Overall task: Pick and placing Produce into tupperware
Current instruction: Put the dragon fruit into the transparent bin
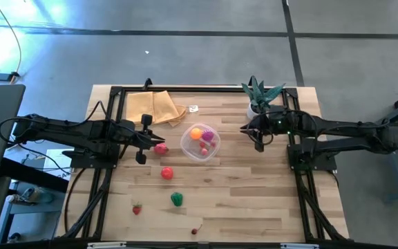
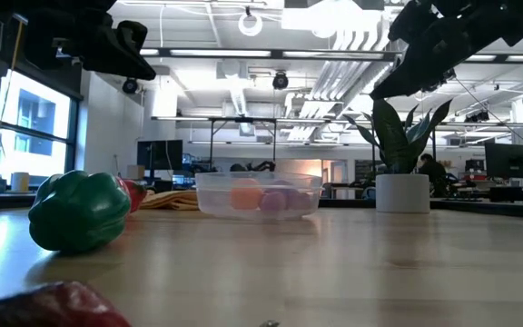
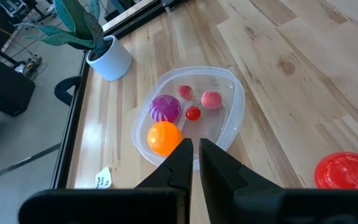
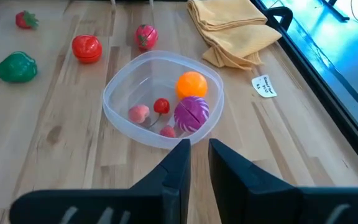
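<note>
Inside the tupperware (image 4: 160, 99) five produce pieces are being kept; five more are being left on the table (image 1: 254, 200). Nothing is being held by the nearly closed right gripper (image 4: 196, 155) or closed left gripper (image 3: 194, 152).

Clear round tupperware (image 1: 200, 143) at table centre holds orange, purple and small red produce (image 4: 191, 84); red and green pieces (image 1: 177, 199) lie loose outside.
</note>
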Available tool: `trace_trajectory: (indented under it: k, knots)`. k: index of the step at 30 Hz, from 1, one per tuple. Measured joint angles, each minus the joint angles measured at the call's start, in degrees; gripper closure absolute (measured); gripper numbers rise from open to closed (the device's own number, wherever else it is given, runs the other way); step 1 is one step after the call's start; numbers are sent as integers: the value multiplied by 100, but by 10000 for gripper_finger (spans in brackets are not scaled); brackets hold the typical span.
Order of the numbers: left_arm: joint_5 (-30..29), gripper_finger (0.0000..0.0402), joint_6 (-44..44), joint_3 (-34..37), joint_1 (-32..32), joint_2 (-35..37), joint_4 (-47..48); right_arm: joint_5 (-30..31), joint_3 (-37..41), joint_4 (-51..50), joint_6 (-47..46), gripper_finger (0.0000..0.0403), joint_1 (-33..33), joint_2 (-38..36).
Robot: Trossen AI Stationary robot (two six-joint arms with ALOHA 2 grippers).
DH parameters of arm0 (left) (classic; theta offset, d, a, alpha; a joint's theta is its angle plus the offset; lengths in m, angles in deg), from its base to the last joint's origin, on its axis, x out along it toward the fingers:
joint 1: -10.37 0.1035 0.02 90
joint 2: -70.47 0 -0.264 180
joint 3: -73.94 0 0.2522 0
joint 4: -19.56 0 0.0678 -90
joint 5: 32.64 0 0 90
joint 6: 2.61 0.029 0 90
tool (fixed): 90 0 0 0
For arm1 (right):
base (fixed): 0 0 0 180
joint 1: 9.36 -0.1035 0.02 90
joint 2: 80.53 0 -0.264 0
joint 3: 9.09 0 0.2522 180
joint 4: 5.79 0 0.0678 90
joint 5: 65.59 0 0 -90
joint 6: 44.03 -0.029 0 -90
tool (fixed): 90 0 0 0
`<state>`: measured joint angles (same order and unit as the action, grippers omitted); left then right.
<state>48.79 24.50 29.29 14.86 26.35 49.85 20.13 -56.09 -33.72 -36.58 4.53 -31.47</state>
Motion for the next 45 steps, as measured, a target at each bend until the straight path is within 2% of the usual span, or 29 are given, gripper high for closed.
trace_trajectory:
  k: [9,12,17,25,31,45]
  knots:
    - [28,383,-3,0,0,0,0,17,0,2,8,357,0,0]
    - [431,383,7,0,-2,42,15,17,0,2,8,357,0,0]
    - [512,383,6,0,-2,25,11,17,0,2,8,357,0,2]
    - [400,383,19,0,-2,9,-1,17,0,-1,8,357,0,2]
    - [-162,383,157,0,0,11,-229,17,0,-1,8,357,0,2]
    - [-205,383,111,0,0,10,-318,17,0,-1,8,357,0,2]
